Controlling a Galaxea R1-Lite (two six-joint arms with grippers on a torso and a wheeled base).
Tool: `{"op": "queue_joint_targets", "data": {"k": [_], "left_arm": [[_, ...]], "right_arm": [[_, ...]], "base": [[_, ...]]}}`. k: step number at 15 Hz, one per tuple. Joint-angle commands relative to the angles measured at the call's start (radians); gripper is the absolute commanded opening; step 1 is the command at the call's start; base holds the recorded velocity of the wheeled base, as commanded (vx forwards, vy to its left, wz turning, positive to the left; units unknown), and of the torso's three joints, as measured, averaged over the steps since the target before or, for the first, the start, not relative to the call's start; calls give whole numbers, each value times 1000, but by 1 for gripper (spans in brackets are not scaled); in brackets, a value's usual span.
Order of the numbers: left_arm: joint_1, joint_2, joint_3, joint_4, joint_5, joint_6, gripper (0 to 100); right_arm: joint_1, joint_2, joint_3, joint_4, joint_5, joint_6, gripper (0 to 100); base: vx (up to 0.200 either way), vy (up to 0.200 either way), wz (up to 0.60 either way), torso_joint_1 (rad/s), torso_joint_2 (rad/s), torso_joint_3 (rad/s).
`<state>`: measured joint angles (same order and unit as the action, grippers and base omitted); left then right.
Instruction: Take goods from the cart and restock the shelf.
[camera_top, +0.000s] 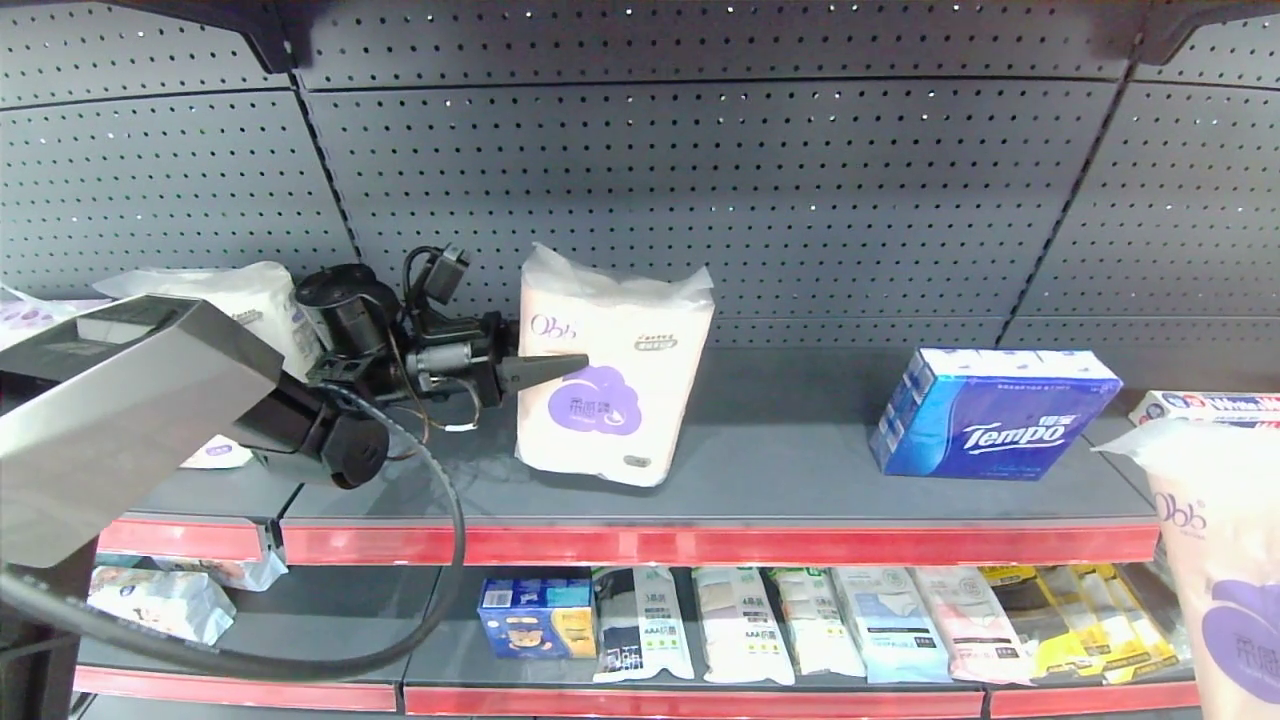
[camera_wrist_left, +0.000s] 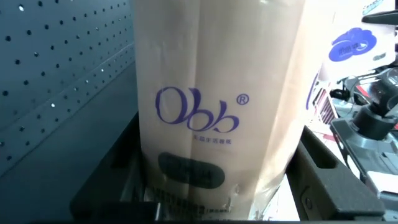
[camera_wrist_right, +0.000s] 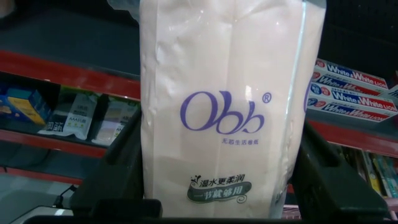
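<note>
A white tissue pack (camera_top: 615, 375) with a purple logo stands on the grey upper shelf (camera_top: 780, 450), leaning slightly. My left gripper (camera_top: 580, 362) reaches it from the left, with one finger across its front. In the left wrist view the same pack (camera_wrist_left: 211, 118) sits tight between both fingers (camera_wrist_left: 109, 171), so the gripper is shut on it. A second, identical tissue pack (camera_top: 1222, 560) hangs in the air at the lower right, in front of the shelf's edge. My right gripper (camera_wrist_right: 217, 186) is shut on this pack (camera_wrist_right: 224, 106), one finger on each side.
A blue tissue box (camera_top: 995, 410) lies on the shelf to the right, with white-and-red boxes (camera_top: 1215, 405) beyond it. More white packs (camera_top: 235, 300) stand at the far left. The lower shelf holds several packets (camera_top: 800, 620). Bare shelf lies between the pack and the blue box.
</note>
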<state>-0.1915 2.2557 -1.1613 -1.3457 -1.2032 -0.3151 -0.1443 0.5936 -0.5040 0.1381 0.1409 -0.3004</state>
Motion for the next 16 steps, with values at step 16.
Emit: {"op": "queue_joint_targets", "data": {"k": [16], "left_arm": [[-17, -16, 210, -207, 80, -9, 0]], "right_arm": [[0, -14, 4, 0, 0, 0, 0]], "base": [[0, 0, 0, 0, 0, 0]]}}
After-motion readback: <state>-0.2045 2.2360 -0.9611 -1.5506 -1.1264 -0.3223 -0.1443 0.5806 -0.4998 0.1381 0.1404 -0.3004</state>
